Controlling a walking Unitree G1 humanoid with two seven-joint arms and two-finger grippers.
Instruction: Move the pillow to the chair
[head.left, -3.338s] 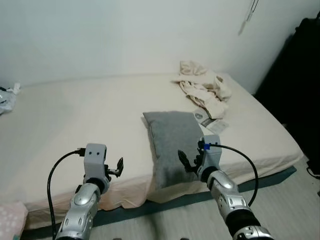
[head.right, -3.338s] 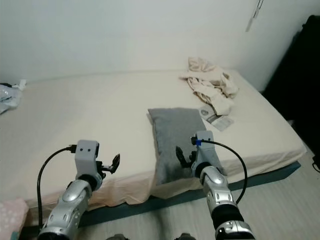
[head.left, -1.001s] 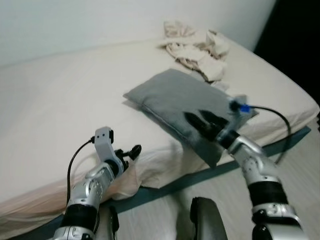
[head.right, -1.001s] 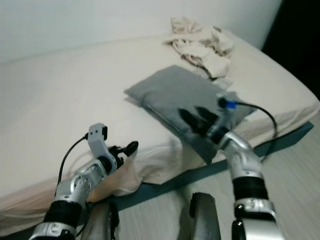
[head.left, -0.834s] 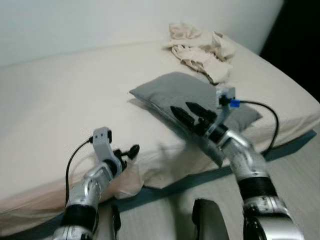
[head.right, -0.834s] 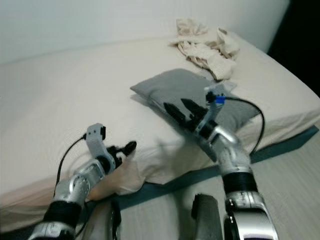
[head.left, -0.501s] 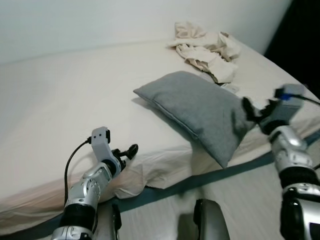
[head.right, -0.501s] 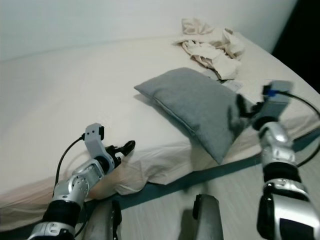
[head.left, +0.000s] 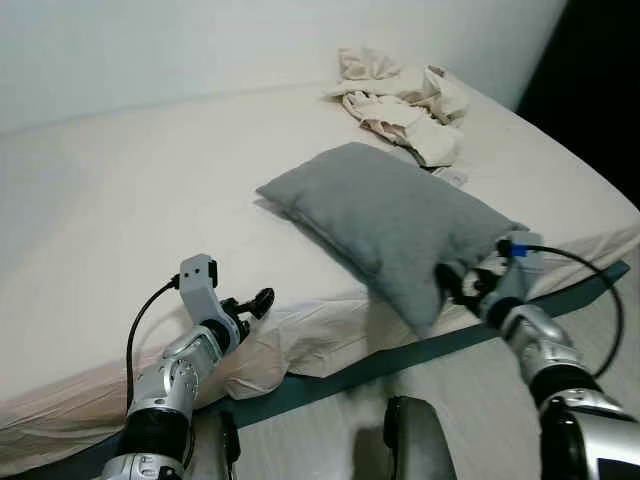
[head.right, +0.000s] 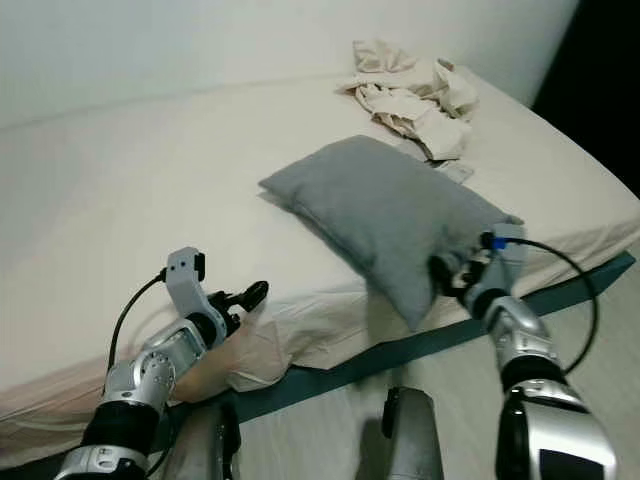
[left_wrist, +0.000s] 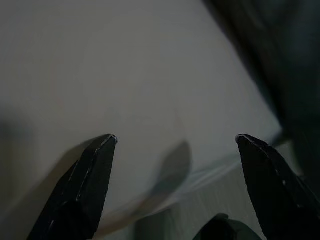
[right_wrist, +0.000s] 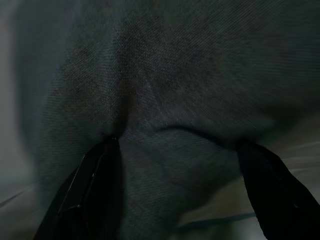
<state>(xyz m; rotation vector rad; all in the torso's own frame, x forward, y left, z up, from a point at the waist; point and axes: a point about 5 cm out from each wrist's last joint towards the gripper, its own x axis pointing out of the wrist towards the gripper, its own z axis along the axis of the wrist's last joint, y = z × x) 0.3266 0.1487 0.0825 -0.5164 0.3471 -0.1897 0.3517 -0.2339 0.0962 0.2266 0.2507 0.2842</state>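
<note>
Down at the near edge of the cream-sheeted bed (head.left: 120, 230), the left gripper (head.left: 258, 299) hangs just off the mattress side with its two black fingers spread wide on nothing. Across on the right, the right gripper (head.right: 447, 272) has its fingers spread and pushed into the near corner of the soft grey rectangular pillow (head.left: 390, 215), which lies slantwise on the bed with that corner overhanging the edge. Farther back, near the white wall, sits a crumpled heap of cream cloth (head.left: 400, 95).

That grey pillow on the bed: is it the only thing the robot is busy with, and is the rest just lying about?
Part of the job:
grey pillow
right end effector, pressed into the pillow's near end
left end effector, open beside the bed

Just lying about:
crumpled cream cloths
bed
</note>
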